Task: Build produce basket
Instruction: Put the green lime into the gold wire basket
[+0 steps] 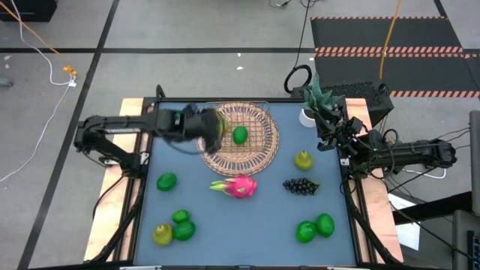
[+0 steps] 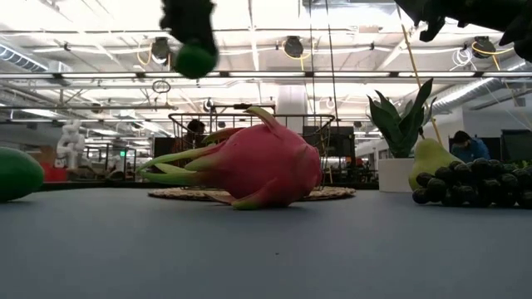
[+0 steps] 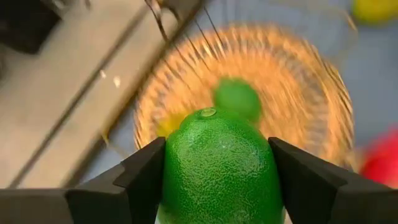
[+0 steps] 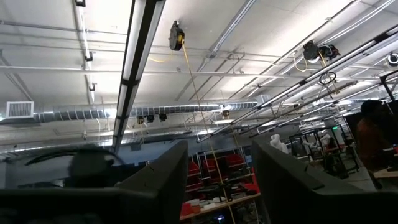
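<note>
My left gripper (image 1: pixel 212 127) is shut on a round green fruit (image 3: pixel 217 165) and hangs over the left part of the tan wicker basket (image 1: pixel 261 124). In the low view the gripper (image 2: pixel 191 21) and its fruit (image 2: pixel 195 60) are high above the table. Another round green fruit (image 1: pixel 240 136) lies in the basket (image 3: pixel 305 87), also seen in the left wrist view (image 3: pixel 237 98). My right gripper (image 4: pixel 221 186) is open and empty, raised at the table's right edge by the plant and pointing up at the ceiling. My left gripper pinches the green fruit by two opposite sides (image 3: pixel 177 171) between its two fingers (image 3: pixel 140 183). The fingers come from the table's left, slanting down. The fruit is lifted clear, above the basket.
In front of the basket lie a pink dragon fruit (image 1: pixel 238 185), a dark grape bunch (image 1: pixel 300 186) and a pear (image 1: pixel 304 160). Green fruits (image 1: pixel 166 181) (image 1: pixel 182 225) and a pear (image 1: pixel 163 235) lie front left, two green fruits (image 1: pixel 315 227) front right. A potted plant (image 1: pixel 315 105) stands back right.
</note>
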Available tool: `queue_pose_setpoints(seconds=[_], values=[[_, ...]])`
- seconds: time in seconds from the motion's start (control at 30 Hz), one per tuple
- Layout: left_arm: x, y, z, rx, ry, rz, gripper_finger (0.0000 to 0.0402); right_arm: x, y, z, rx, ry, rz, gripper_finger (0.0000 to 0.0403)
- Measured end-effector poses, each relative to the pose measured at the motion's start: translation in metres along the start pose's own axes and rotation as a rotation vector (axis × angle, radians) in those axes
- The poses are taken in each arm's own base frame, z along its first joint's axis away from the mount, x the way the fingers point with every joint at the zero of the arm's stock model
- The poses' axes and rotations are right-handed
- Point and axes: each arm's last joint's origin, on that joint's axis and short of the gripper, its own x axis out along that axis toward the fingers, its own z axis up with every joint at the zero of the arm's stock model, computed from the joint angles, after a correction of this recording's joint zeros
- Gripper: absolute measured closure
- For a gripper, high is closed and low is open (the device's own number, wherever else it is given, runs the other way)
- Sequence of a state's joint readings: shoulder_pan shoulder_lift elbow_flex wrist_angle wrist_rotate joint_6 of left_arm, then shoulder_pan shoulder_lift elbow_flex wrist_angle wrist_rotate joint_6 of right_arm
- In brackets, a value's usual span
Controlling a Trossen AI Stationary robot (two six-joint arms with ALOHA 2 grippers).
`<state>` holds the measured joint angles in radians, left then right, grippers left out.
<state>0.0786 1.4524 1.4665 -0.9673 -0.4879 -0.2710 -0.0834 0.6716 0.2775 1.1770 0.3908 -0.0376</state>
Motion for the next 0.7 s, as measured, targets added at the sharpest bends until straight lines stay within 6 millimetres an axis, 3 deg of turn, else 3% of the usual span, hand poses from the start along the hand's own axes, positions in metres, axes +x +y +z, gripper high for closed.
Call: queue_pose_setpoints(seconds=[0.13,0.27,0.53,0.7], values=[[0.029,0.028,0.021,-0.032,-0.108,-0.023,0.0139,0.000,0.000,0.000,-0.001,0.000,0.000,0.0232],[0.074,0.043,0.027,-0.013,-0.173,-0.138,0.0148,0.000,0.000,0.000,-0.022,0.000,-0.002,0.0232],[0.164,0.030,0.020,0.026,-0.182,-0.222,0.0132,0.000,0.000,0.000,-0.036,0.004,-0.010,0.0232],[0.200,0.022,0.007,0.036,-0.099,-0.219,0.0133,0.000,-0.001,0.000,-0.047,0.005,-0.028,0.0232]])
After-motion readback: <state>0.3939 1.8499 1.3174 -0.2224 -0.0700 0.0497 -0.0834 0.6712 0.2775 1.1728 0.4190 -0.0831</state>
